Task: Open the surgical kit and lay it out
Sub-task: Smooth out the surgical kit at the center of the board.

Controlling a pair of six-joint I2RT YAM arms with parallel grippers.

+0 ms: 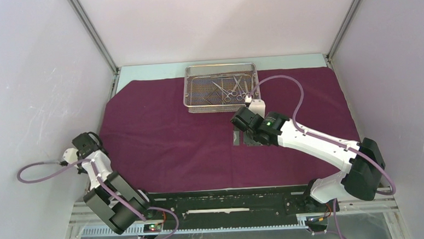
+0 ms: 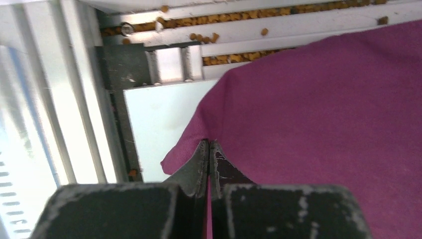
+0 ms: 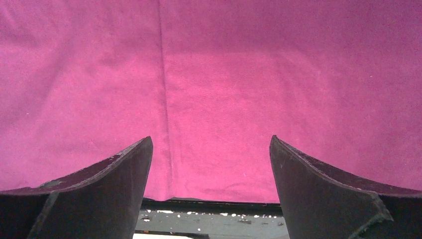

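The maroon cloth [image 1: 200, 136] lies spread out flat and covers most of the surface [image 1: 141, 73]. Only a pale strip of the surface shows along the far side. The wire-mesh tray [image 1: 200, 92] stands on the cloth at the middle of its far edge. The steel instruments [image 1: 233, 88] lie inside the tray, gathered in its right half. Some of them have ring handles, and they cross one another. I cannot tell each one apart.

The left fingers [image 2: 196, 167] are at the near left corner of the cloth. They are pressed together, and the edge of the cloth is pinched between them. At this place the corner rises a little into a small fold. Beside it the white corner of the surface [image 2: 159, 124] is bare. Past this corner there are metal rails [image 2: 169, 64], and small orange-brown crumbs [image 2: 239, 57] sit in their grooves.

The right arm [image 1: 309, 139] reaches from the near right side toward the middle of the cloth and ends just in front of the tray. The right fingers [image 3: 99, 184] are spread wide apart and hold nothing. Between them mostly the cloth is visible, with one straight crease [image 3: 161, 74] running across it. These fingers do not touch the cloth but hang well above it.
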